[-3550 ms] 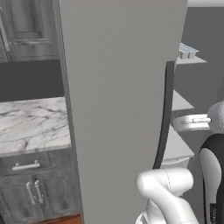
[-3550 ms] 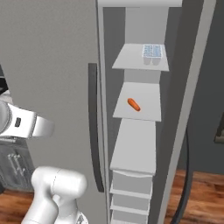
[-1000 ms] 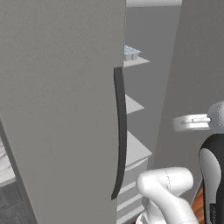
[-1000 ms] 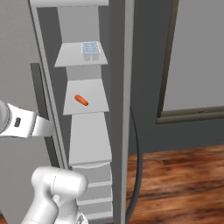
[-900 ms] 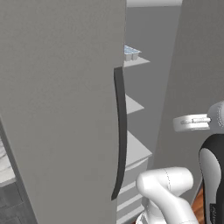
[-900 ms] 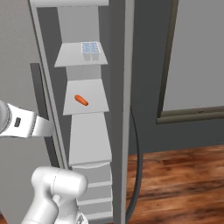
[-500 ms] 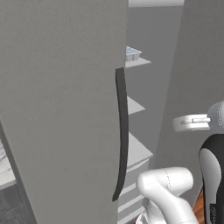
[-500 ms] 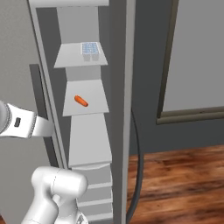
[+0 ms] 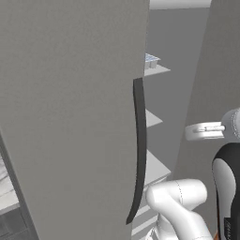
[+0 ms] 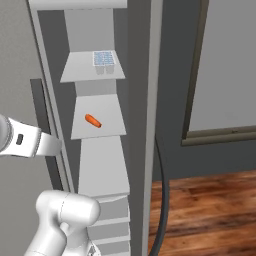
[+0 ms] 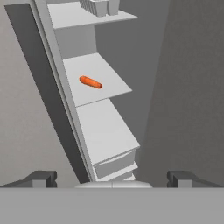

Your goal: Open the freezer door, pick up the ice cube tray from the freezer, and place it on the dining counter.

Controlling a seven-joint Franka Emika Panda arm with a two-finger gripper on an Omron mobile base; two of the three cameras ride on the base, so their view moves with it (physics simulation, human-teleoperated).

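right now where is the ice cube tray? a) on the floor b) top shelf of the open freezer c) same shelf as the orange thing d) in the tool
B: the ice cube tray lies on the top shelf, one shelf above the small orange item, with the freezer door swung open.

From my left base camera the fridge door (image 9: 70, 117) runs off the top, left and bottom edges, and its dark handle (image 9: 138, 150) hides part of the shelves behind. The ice cube tray (image 9: 151, 59) is a sliver there, mostly hidden by the door's edge; I cannot count its cells. In the hand camera the tray (image 11: 98, 6) is cut by the top edge, so I see just its underside. The small orange item (image 10: 93, 121) on the middle shelf is too small for me to identify. The end effector (image 11: 112, 179) shows me just two finger stubs, and the arm's forearm is cut off by the right base picture's left edge.
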